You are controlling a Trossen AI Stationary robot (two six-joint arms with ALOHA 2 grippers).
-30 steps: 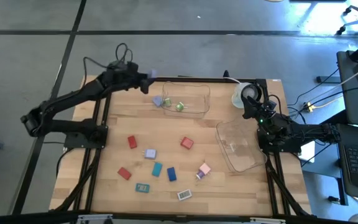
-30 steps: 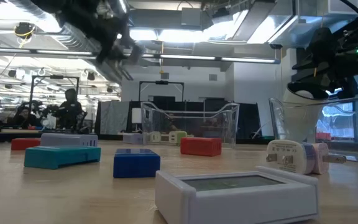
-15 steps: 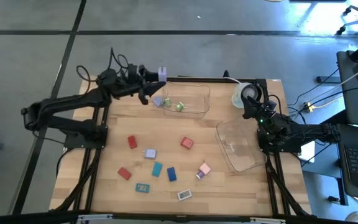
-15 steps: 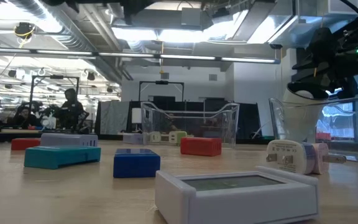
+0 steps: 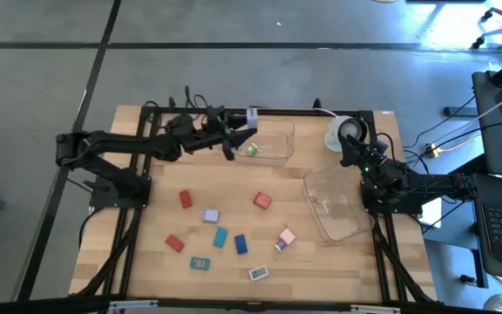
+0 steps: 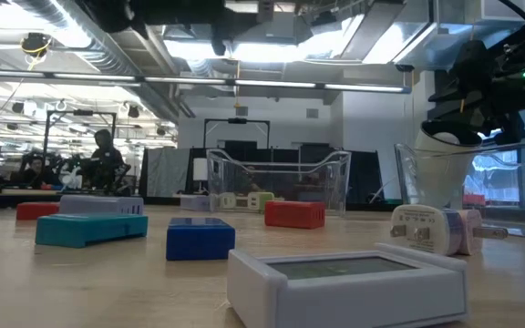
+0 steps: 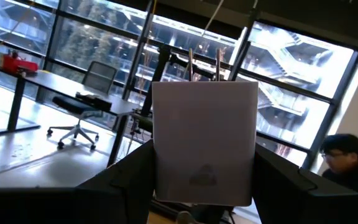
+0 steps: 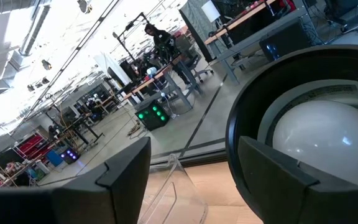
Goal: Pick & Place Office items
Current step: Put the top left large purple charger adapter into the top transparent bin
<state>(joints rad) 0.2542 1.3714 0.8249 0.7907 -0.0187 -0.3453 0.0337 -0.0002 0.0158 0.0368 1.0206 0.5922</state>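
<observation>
Two arms: both at the far part of the tabletop [image 5: 155, 218], left one busy, right one waiting.
Left claw [image 5: 244, 122]: it hangs over the far-left part of the far clear tub [image 5: 273, 131], raised above the wood, and it grips a lavender charger block [image 5: 252, 114].
Held piece: in the left wrist view the lavender charger block [image 7: 204, 140] sits between the two dark fingers [image 7: 126, 180], with its two metal prongs pointing away from the claw.
Far clear tub: it holds a small green piece [image 5: 253, 150]; in the low view the tub [image 6: 279, 179] stands behind the red block.
Right claw [image 5: 349, 144]: it rests at the far right edge, beside the round white-and-black object [image 5: 348, 129]; its fingers stand apart and hold nothing.
Second clear tub [image 5: 334, 205]: it lies at the right side, near the right arm.
Items on the wood: a red block [image 5: 185, 200], a second red block [image 5: 261, 201], a third red block [image 5: 174, 242], a teal block [image 5: 220, 236], a blue block [image 5: 240, 243], a pink block [image 5: 286, 237], a white charger [image 5: 209, 215], a teal flat piece [image 5: 200, 262] and a white flat piece [image 5: 258, 273].
Low view: the white flat piece [image 6: 349, 284] is nearest to the camera.
Room behind: a person [image 7: 340, 165] shows at the edge of the left wrist view.
</observation>
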